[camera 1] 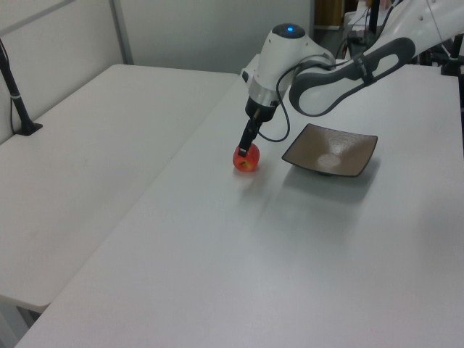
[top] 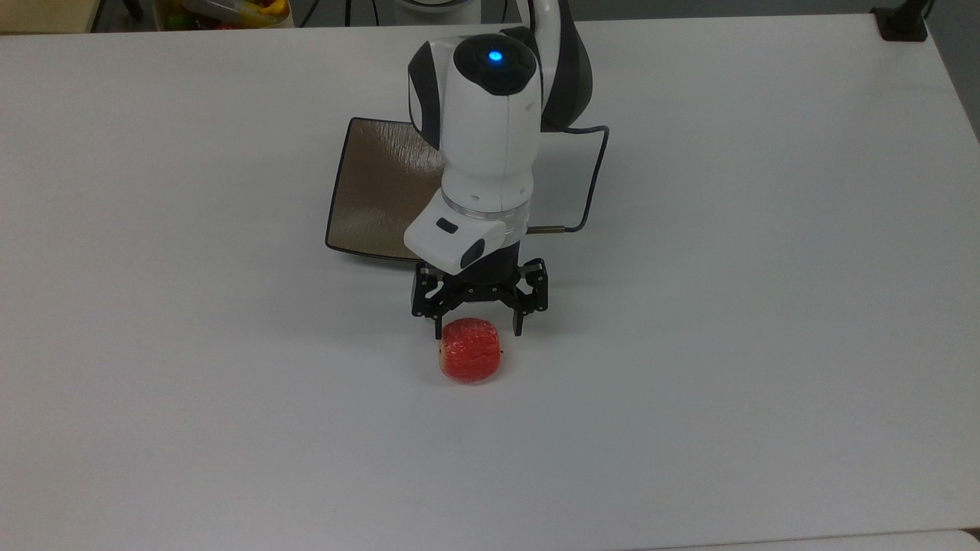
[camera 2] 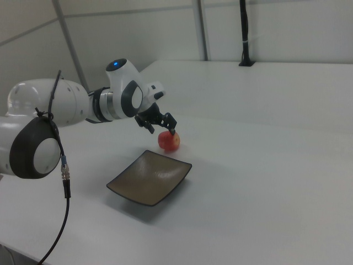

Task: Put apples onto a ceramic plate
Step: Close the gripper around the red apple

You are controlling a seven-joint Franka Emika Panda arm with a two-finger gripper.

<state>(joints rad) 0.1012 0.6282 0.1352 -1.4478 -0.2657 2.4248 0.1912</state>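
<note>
Apple right under the open tool, still on the counter

Apple sits on the white counter, just in front of the plate and apart from it. The tool hangs over the apple's far edge in the top view, fingers spread wide, one near each side of the fruit but not squeezing it. I think the tool must go a little lower and a bit nearer the top view's bottom before it can close.

One apple, one ceramic plate, one end effector, one table.
</note>
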